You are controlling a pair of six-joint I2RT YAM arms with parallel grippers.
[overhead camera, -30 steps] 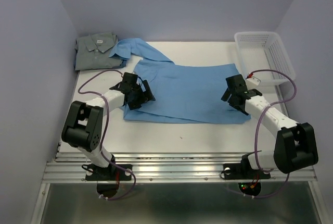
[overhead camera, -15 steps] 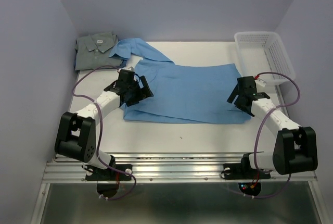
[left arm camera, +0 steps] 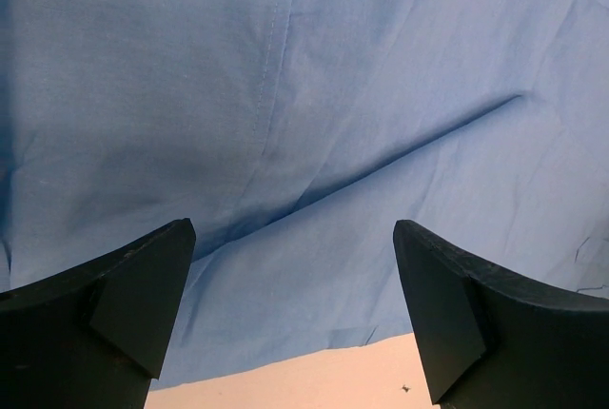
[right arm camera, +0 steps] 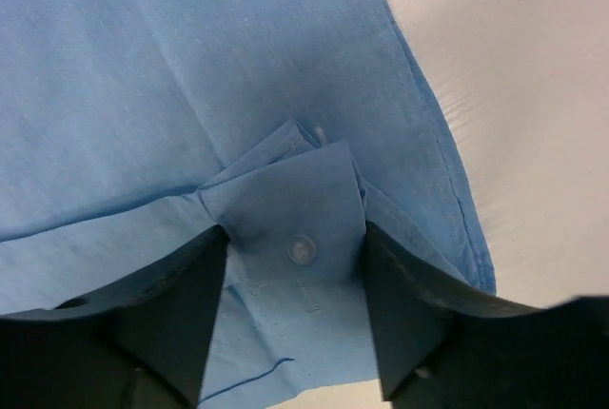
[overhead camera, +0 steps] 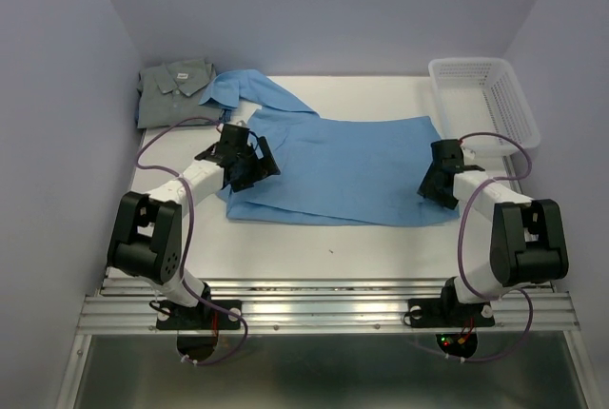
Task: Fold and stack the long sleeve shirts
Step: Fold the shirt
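Closing in, our right gripper point(right arm camera: 290, 238) has narrowed its jaws around the cuff point(right arm camera: 285, 195). Pinched yet? Not quite. Our left gripper point(left arm camera: 290, 238) gapes wide over the blue shirt point(overhead camera: 343, 162), spread on the table point(overhead camera: 381, 95); we reckon a fold's starting.

Bright, even light; soft shadows; sharp focus.

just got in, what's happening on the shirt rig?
Two arms work on a light blue shirt spread on the table. The left pincer hangs open over its left part; the right pincer straddles a buttoned cuff at its right edge, not yet gripping it. A grey-green shirt lies folded at the far left corner.
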